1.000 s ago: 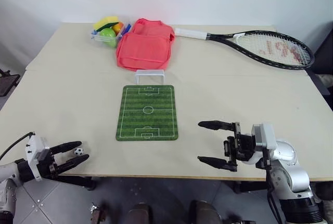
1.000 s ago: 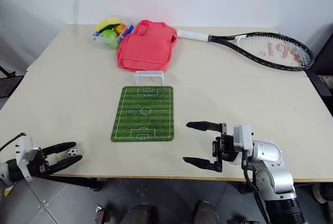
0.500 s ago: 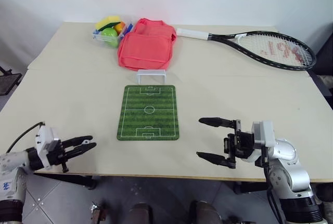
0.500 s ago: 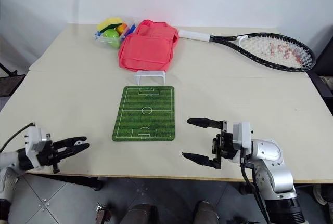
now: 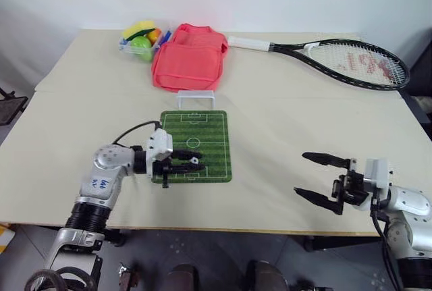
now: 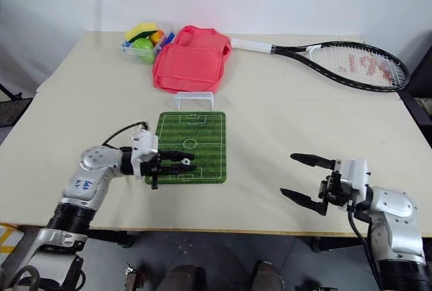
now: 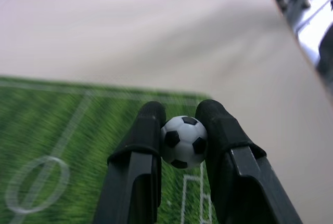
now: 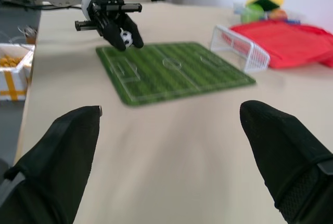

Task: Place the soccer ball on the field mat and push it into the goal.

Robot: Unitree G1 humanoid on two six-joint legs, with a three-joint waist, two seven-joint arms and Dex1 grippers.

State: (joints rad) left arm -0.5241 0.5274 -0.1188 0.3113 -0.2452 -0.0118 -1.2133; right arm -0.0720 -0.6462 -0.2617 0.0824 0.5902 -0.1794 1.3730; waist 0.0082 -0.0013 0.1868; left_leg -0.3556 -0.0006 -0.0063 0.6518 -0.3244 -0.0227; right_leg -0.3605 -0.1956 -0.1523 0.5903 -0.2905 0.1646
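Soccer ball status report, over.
Left tool shut on small black-and-white soccer ball, above green field mat. Right tool open. Path to white goal unobstructed.

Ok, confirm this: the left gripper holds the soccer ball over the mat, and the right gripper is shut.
Not quite. The right gripper is open, fingers wide apart, as the right wrist view shows. The left gripper does hold the soccer ball over the mat.

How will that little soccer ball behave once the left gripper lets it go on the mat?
The soccer ball is round and smooth, so it will probably roll freely on the flat field mat. Pinched between just two fingertips of the left gripper, it looks light and could slip sideways on release. A gentle nudge should probably carry it to the goal.
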